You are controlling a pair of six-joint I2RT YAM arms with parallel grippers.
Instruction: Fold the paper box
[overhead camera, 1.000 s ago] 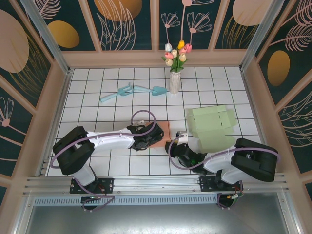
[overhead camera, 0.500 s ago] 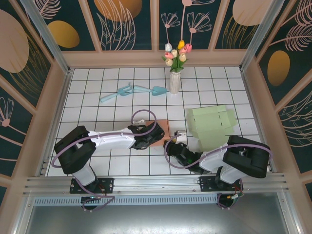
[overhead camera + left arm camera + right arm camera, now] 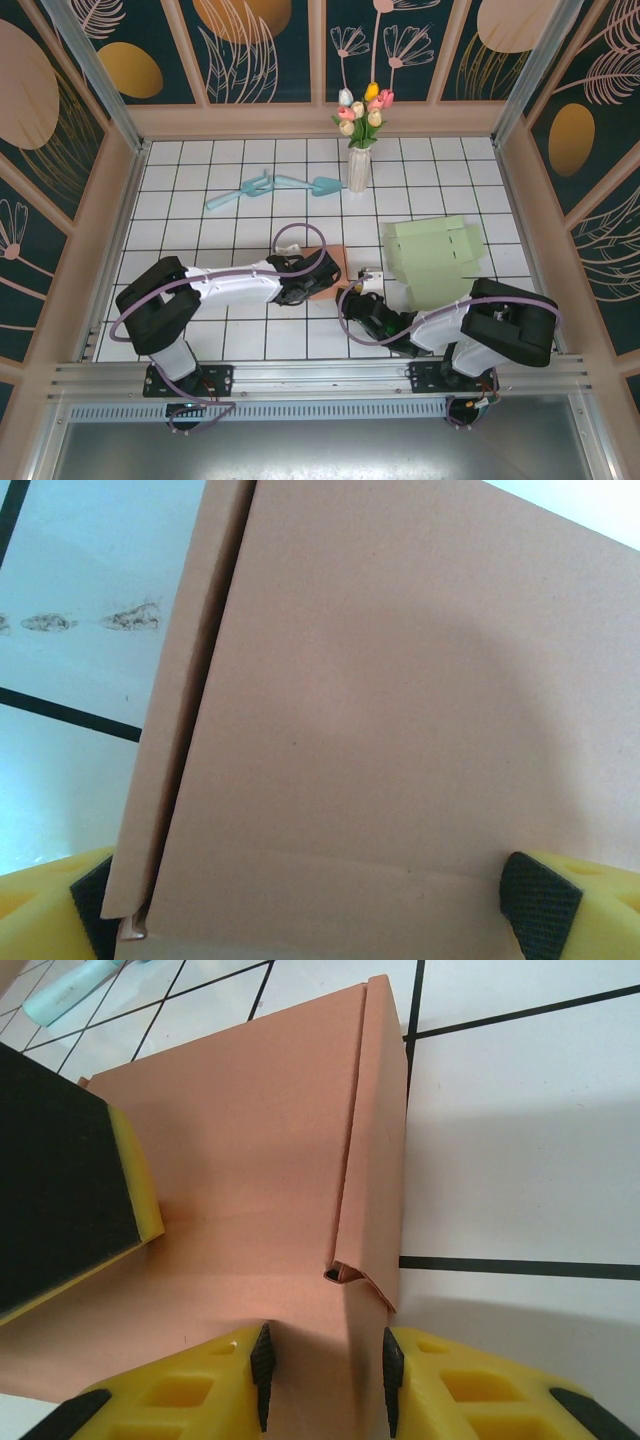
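Right pincer part open around paper box wall at 6 o'clock; left pincer straddles box, cannot tell grip.

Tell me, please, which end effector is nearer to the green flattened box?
Right. The right end effector is just left of the green flattened box, at the brown box; the left end effector is farther left.

The top external camera looked down from above and behind the arm bases onto the whole table. Both wrist cameras hung very close over the paper box, facing it from opposite sides. All three views shared that box.
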